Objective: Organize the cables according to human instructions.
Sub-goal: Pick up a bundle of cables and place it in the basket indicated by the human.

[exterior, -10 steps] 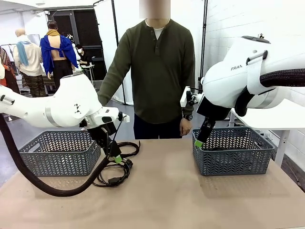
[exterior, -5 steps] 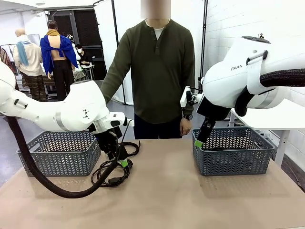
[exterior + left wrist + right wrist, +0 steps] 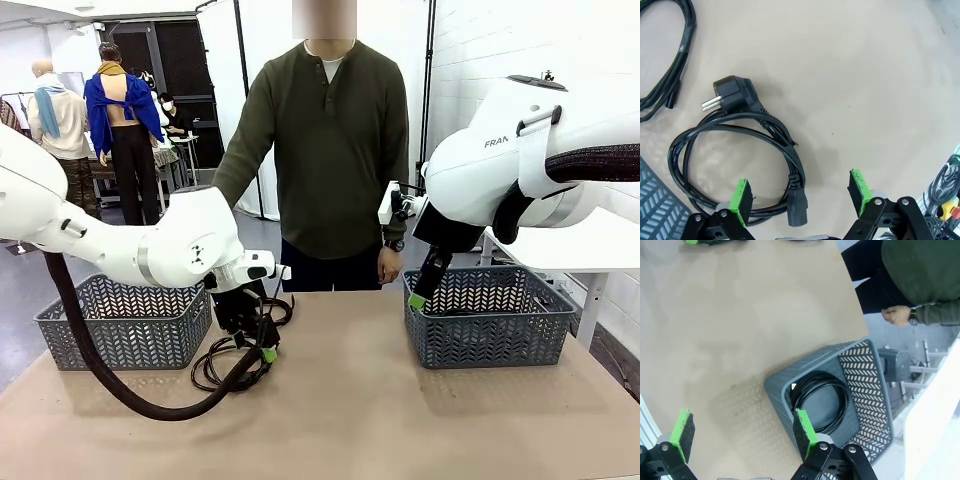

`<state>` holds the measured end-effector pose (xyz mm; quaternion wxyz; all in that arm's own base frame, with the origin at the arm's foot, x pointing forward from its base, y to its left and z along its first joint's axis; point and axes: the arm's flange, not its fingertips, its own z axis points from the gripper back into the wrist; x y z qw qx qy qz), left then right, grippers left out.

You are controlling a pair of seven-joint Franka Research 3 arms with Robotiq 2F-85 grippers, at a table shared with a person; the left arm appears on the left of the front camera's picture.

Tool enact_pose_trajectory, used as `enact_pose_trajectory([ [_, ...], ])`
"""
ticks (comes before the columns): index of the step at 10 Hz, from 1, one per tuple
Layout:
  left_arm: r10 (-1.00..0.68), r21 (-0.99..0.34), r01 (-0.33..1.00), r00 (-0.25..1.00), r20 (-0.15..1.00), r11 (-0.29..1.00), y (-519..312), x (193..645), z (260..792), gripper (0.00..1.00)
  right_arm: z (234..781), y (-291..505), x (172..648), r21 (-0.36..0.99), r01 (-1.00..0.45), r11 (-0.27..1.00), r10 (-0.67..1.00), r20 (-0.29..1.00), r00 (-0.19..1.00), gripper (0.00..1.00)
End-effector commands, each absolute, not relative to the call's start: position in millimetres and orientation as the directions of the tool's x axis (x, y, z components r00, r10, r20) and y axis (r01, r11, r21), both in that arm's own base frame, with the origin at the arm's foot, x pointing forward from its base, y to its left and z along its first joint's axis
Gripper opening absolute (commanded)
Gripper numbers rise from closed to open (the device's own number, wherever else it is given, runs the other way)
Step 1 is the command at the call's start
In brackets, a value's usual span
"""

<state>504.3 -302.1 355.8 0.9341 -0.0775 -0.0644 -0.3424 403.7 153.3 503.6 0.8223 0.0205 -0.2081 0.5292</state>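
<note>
- Jaws spread and empty on left gripper (image 3: 801, 195), lower middle of frame, right above coiled cord (image 3: 792, 150) lying on table (image 3: 855, 75).
- Second cord (image 3: 682, 55) at upper left, apart from the first.
- Jaws spread and empty on right gripper (image 3: 742, 432), above grey basket (image 3: 774, 390) holding another coiled cord (image 3: 807, 387).
- Person (image 3: 335, 150) standing at top centre.

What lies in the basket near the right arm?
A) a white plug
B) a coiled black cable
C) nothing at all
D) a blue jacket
B: the right wrist view looks into the basket and shows a coiled black cable on its floor.
</note>
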Motion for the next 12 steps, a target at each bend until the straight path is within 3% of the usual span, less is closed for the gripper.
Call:
enact_pose_trajectory([
  [1,-0.614,-0.089,0.632,0.771,0.169,0.770,-312,513,349,1.00,502,153,403,-0.191,-0.877,0.441,0.863,0.358,0.357,1.00],
  [12,-0.606,-0.065,0.616,0.785,0.130,0.785,-325,519,324,1.00,502,153,403,-0.191,-0.877,0.441,0.863,0.358,0.357,1.00],
])
